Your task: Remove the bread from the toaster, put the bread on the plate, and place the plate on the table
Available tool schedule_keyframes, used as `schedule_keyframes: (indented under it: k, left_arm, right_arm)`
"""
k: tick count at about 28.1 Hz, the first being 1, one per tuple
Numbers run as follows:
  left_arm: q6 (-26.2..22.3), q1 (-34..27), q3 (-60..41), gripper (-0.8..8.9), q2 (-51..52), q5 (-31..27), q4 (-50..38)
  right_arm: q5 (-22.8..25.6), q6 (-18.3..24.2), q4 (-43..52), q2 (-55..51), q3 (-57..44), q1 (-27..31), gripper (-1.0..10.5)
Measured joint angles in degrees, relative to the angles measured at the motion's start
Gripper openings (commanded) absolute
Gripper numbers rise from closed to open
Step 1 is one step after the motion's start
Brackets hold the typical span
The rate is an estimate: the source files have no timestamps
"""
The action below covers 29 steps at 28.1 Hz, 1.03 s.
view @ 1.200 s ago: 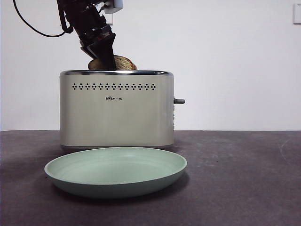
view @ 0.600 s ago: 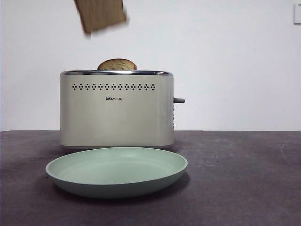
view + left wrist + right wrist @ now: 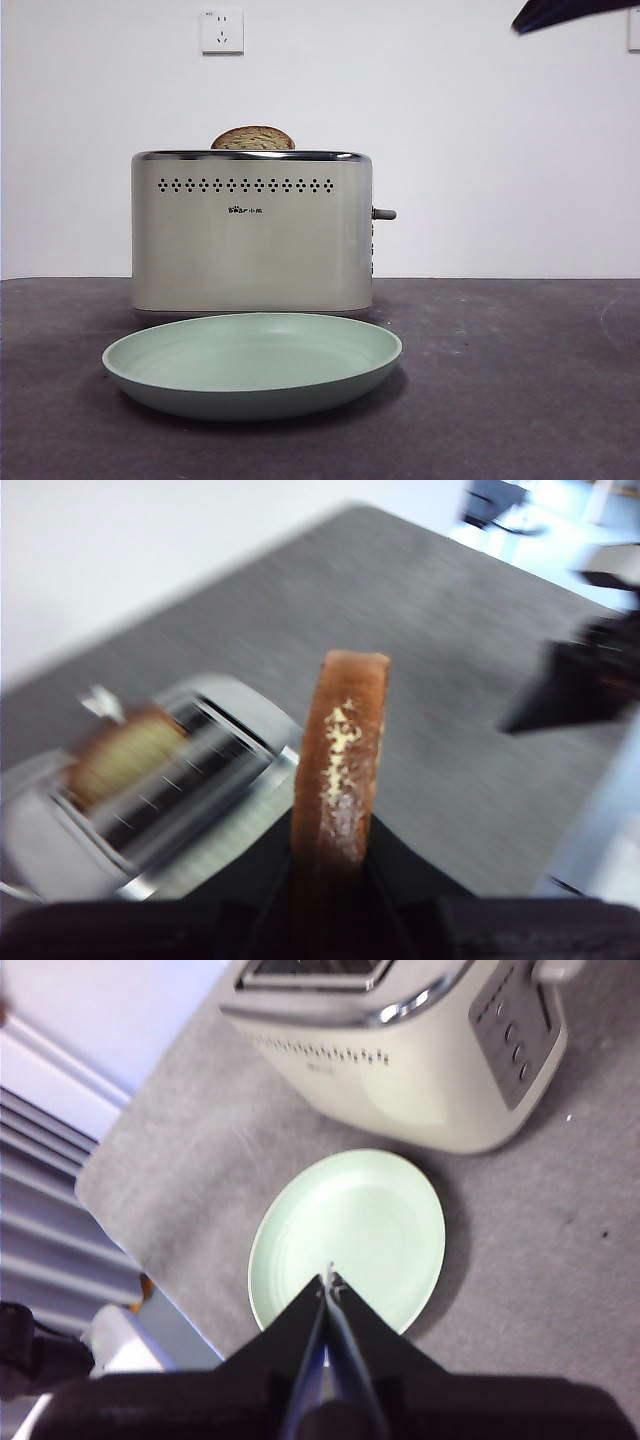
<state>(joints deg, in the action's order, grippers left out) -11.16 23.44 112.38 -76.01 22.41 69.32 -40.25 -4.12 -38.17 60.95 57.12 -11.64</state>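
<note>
In the left wrist view my left gripper (image 3: 335,852) is shut on the bread (image 3: 340,750), seen edge-on with its brown crust up, high above the cream toaster (image 3: 150,800). In the front view neither the bread nor that gripper shows. There the toaster (image 3: 250,235) stands on the dark table (image 3: 520,380), with the mint-green plate (image 3: 250,402) lying empty in front of it. My right gripper (image 3: 328,1282) hangs shut and empty high over the table, well to the right of the plate and toaster (image 3: 400,1050).
A second slice (image 3: 253,138) shows its dome in the toaster's slot; it also appears blurred in the left wrist view (image 3: 120,755). A black arm tip (image 3: 560,12) sits at the front view's top right corner. A dark arm shape (image 3: 580,680) shows beside the table.
The bread was pulled out of the toaster and lifted up out of the front view with the gripper holding it. A black arm tip now shows at the top right corner.
</note>
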Motion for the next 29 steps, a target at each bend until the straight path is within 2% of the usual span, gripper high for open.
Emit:
schedule_keyframes:
  k: [1,4,7,13,18,21,24,29]
  left_arm:
    - [0.42,0.04,0.00,-0.08,0.11,0.76,1.51]
    - [1.03,0.17,-0.31,-0.08,0.50,1.84,4.20]
    - [1.33,0.37,-0.37,-0.08,1.42,1.81,5.09]
    - [1.36,0.37,-1.81,-0.08,6.05,1.55,6.58]
    - [2.12,0.37,-14.25,-0.09,13.38,1.55,1.92]
    - [4.66,0.37,-24.98,-0.09,18.49,0.87,-4.39]
    - [8.09,0.37,-35.01,-0.09,23.67,-2.19,-9.27]
    - [14.10,0.31,-45.20,-0.09,29.57,-3.76,-14.78]
  right_arm:
    - [0.00,0.31,0.00,0.81,0.00,-0.57,0.4]
    - [0.94,1.05,-0.02,3.58,0.00,-1.73,2.5]
    - [4.22,1.18,0.00,6.51,0.04,-1.97,3.5]
    - [5.31,1.18,0.31,13.46,0.07,-1.97,3.6]
    - [5.33,1.16,2.16,19.50,0.09,-4.02,3.5]
    - [5.33,1.07,4.11,23.04,0.09,-6.03,3.5]
    - [5.33,0.59,6.84,26.21,0.09,-7.85,3.5]
    - [5.31,-0.63,10.16,31.74,0.09,-10.38,3.5]
